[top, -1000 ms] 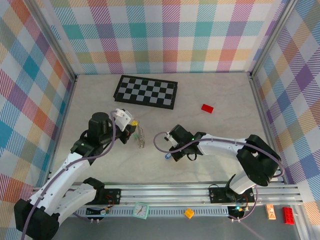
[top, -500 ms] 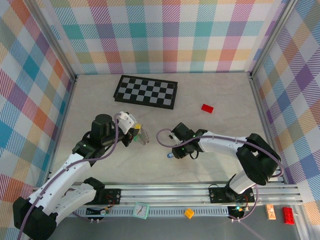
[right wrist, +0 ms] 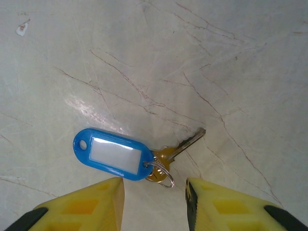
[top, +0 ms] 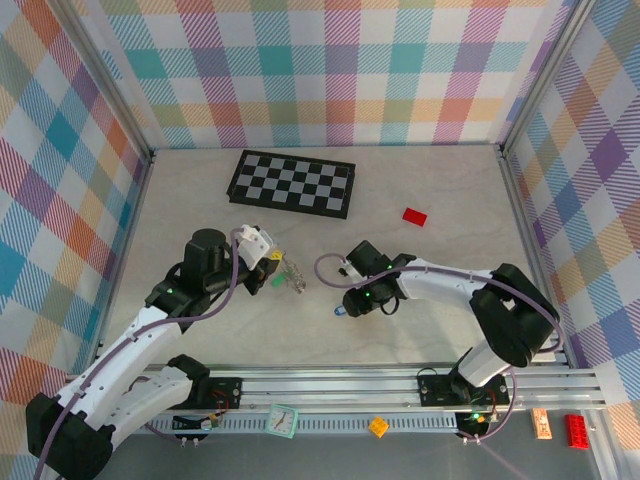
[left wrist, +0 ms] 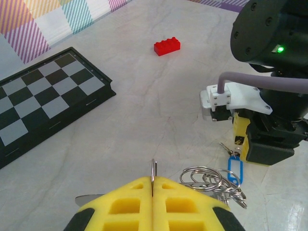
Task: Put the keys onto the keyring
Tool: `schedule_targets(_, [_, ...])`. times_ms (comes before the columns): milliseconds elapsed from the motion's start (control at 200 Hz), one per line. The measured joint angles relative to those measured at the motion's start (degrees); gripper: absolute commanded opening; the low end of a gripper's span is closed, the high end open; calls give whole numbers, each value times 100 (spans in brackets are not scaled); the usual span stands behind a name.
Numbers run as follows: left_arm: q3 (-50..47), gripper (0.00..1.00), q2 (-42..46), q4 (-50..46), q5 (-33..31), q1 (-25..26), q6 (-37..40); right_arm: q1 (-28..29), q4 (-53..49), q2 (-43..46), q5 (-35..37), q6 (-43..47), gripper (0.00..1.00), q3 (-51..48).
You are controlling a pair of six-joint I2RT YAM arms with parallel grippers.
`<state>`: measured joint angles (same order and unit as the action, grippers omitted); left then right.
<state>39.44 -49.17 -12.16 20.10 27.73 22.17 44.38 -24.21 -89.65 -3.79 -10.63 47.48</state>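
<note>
Blue-tagged key (right wrist: 120, 156) lies on the desk (right wrist: 216, 57) just ahead of the right tool (right wrist: 154, 183), jaws apart and empty. Left tool (left wrist: 152, 185) is clamped on the keyring (left wrist: 153, 168).

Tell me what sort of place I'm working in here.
Probably a robot lab test cell, not a home or shop. Plaid walls box in the table, an aluminium rail runs along its near edge, and props like a chequered board and a red brick lie about.
</note>
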Motion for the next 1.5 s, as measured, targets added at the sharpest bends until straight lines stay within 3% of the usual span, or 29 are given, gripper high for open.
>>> schedule_targets(305, [0, 0, -15, 0, 0, 0, 2, -295, 61, -166, -442, 249, 33, 0])
schedule_targets(760, [0, 0, -28, -4, 0, 0, 22, -319, 57, -181, -710, 317, 18, 44])
schedule_targets(1500, [0, 0, -28, -42, 0, 2, 44, -319, 52, -354, -787, 363, 15, 111])
